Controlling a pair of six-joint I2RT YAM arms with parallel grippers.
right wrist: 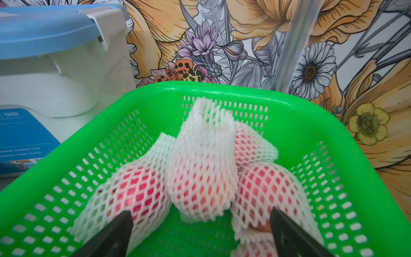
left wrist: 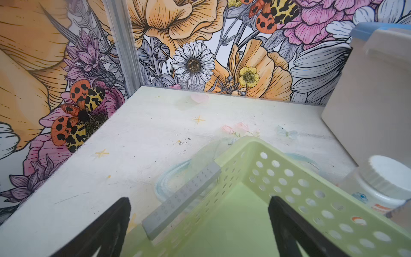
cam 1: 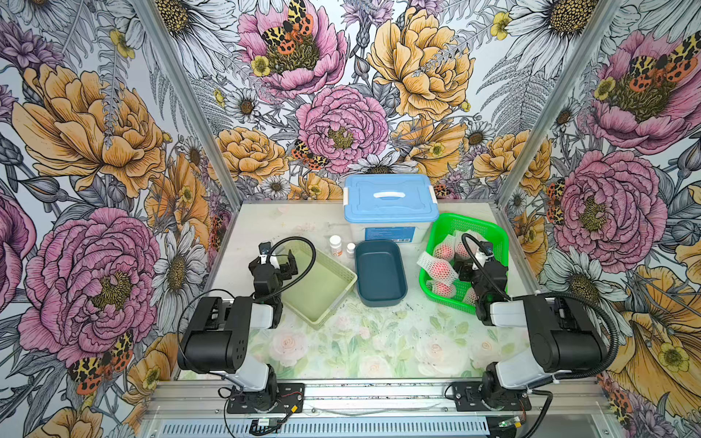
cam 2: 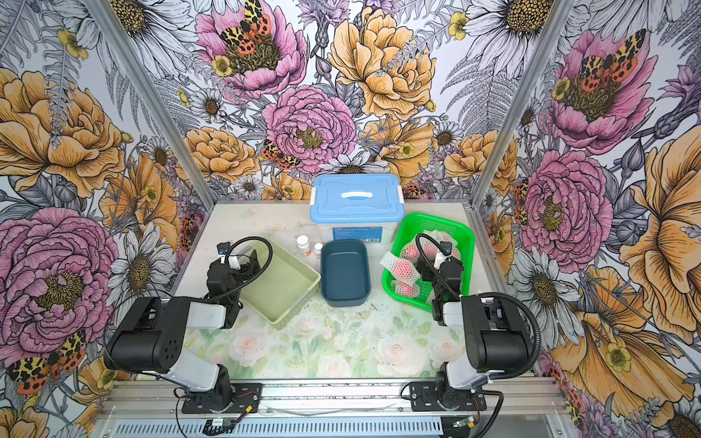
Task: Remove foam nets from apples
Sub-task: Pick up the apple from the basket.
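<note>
Apples, wrapped in nets, lie in the green basket. Right pincer hangs spread above them; left pincer, spread and empty, hangs over the pale basket.

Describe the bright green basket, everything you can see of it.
The bright green basket is glossy plastic, rectangular with rounded corners, a smooth rim and slotted walls and floor. It sits upright at the right rear of the table, next to the blue-lidded box. Inside lie several apples wrapped in white foam nets; one net pokes over the rim toward the dark blue tub. The right claw hangs open above them.
</note>
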